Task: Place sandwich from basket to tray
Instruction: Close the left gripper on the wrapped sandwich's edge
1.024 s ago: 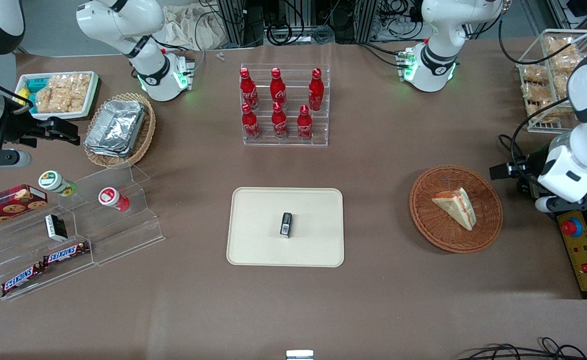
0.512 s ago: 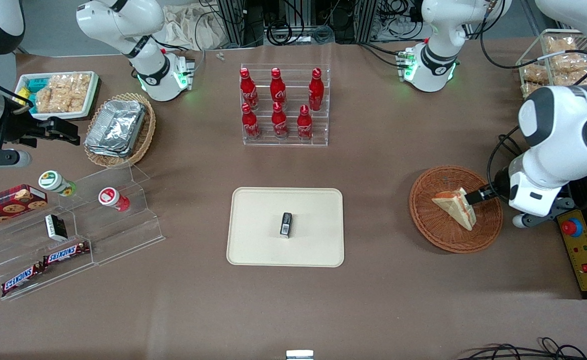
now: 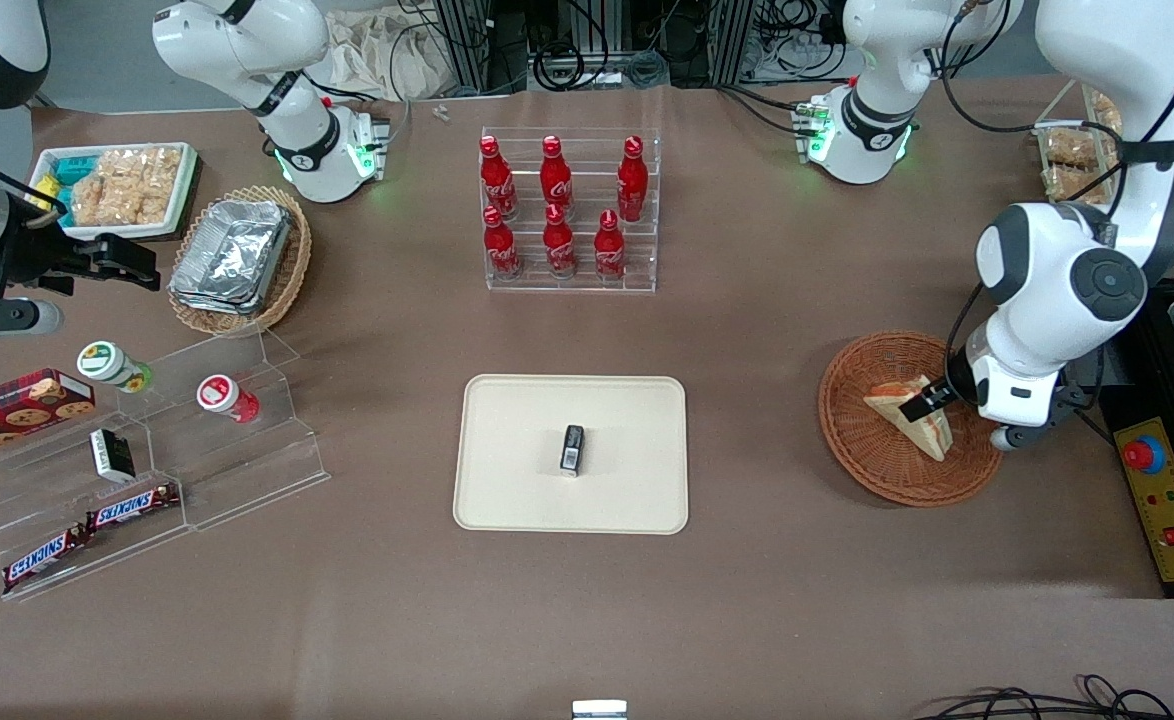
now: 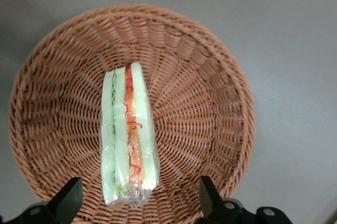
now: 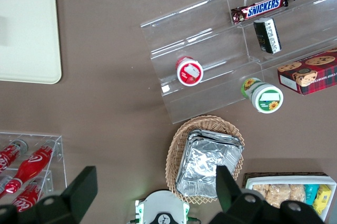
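Note:
The sandwich [image 3: 932,432] lies in the reddish-brown wicker basket [image 3: 862,455] toward the working arm's end of the table. It is a plastic-wrapped wedge of pale bread with red-orange and green filling. My left gripper [image 3: 925,408] hangs just above it, open and empty. In the left wrist view the sandwich [image 4: 129,134] rests filling-edge up in the basket [image 4: 210,103]. The gripper [image 4: 138,203] has one finger on each side of the wedge's end, with neither touching it. The cream-beige tray [image 3: 517,420] sits at the table's middle and holds a small black object [image 3: 572,448].
An acrylic rack of red bottles [image 3: 567,215] stands farther from the camera than the tray. A yellow control box with a red button [image 3: 1162,500] lies beside the basket. A tan basket of foil containers [image 3: 237,260] and an acrylic snack stand [image 3: 147,450] sit toward the parked arm's end.
My left arm has swung in from the table's edge over the basket. The gripper now hangs open above the sandwich, which has not moved.

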Available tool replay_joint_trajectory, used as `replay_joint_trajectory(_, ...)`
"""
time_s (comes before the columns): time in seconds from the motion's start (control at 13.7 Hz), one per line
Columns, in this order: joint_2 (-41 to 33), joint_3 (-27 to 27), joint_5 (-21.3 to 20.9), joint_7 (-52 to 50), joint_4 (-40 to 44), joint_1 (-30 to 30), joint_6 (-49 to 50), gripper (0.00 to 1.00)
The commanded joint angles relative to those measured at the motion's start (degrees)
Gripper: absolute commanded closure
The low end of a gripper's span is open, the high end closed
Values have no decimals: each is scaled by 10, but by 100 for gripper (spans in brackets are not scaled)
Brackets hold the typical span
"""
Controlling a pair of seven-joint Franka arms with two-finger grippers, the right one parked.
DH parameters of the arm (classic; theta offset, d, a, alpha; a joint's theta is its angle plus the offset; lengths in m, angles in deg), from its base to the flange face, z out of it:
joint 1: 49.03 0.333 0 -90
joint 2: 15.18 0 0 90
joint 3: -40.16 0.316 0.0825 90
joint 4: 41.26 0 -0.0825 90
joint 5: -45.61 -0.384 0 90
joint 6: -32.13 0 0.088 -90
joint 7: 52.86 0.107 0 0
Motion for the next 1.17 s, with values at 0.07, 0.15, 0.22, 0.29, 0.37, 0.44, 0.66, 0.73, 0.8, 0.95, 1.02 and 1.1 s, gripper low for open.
replay_joint_trajectory(0.07, 16, 1, -12, -31, -8, 0, -28, 0)
replay_joint_trajectory(0.15, 20, 1, -12, -31, -9, 1, -27, 0)
replay_joint_trajectory(0.22, 23, 2, -12, -32, -9, 1, -28, 0)
replay_joint_trajectory(0.29, 26, 2, -12, -37, -9, 2, -27, 0)
replay_joint_trajectory(0.37, 30, 2, -13, -49, -10, 2, -27, 0)
replay_joint_trajectory(0.44, 35, 2, -13, -55, -11, 2, -28, 0)
replay_joint_trajectory(0.66, 43, 3, -12, -60, -11, 3, -27, 0)
replay_joint_trajectory(0.73, 50, 3, -13, -68, -9, 3, -28, 0)
replay_joint_trajectory(0.8, 54, 3, -12, -70, -8, 3, -28, 0)
replay_joint_trajectory(0.95, 60, 4, -14, -71, -6, 3, -29, 0)
replay_joint_trajectory(1.02, 63, 4, -25, -71, -6, 3, -30, 0)
replay_joint_trajectory(1.1, 67, 4, -41, -71, -6, 3, -30, 3)
